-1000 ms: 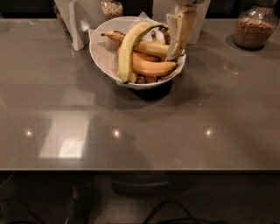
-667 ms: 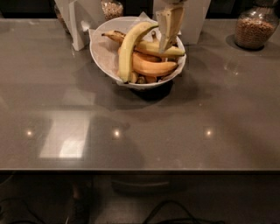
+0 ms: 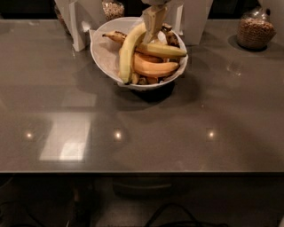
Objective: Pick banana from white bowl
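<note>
The white bowl (image 3: 103, 53) stands on the grey counter at the back centre and holds several bananas. The banana (image 3: 127, 54), long, pale yellow-green and strongly curved, lies on top at the left of the pile, running from the bowl's front up to its back. Shorter orange-yellow bananas (image 3: 153, 68) lie to its right. A small brown-spotted banana (image 3: 113, 36) lies at the back left. My gripper (image 3: 152, 22) comes down from the top edge over the back of the bowl, its beige tip at the upper end of the long banana.
A glass jar of grains (image 3: 253, 30) stands at the back right. A second jar (image 3: 112, 8) and white upright stands (image 3: 79, 22) are right behind the bowl. The grey counter (image 3: 142, 128) stretches toward me to its front edge.
My gripper has moved left across the bowl, from its right rim to the upper end of the long banana. The bananas have not moved.
</note>
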Controlling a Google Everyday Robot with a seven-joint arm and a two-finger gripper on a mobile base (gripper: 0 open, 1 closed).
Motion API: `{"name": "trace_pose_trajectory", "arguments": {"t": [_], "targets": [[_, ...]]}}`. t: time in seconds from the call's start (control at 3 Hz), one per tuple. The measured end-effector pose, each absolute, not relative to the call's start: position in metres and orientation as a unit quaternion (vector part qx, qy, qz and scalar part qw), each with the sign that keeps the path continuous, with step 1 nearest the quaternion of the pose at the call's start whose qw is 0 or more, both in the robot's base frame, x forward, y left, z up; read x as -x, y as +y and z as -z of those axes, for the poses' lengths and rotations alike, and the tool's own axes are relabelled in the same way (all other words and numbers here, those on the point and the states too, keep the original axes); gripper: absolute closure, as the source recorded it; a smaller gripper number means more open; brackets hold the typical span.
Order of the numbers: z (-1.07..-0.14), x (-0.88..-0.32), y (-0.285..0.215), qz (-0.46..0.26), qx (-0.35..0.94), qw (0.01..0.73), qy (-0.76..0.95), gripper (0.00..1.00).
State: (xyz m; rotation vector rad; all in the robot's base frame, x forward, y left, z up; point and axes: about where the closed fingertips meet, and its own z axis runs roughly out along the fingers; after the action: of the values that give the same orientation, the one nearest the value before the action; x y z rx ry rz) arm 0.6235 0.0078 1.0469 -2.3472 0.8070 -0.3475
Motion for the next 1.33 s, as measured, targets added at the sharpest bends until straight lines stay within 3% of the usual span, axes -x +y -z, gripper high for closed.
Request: {"name": "trace_pose_trajectory", "arguments": {"t": [1.33], "targets": [[-0.986,-0.657,0.003,0.114,0.913,0.237,0.312,0.28]]}}
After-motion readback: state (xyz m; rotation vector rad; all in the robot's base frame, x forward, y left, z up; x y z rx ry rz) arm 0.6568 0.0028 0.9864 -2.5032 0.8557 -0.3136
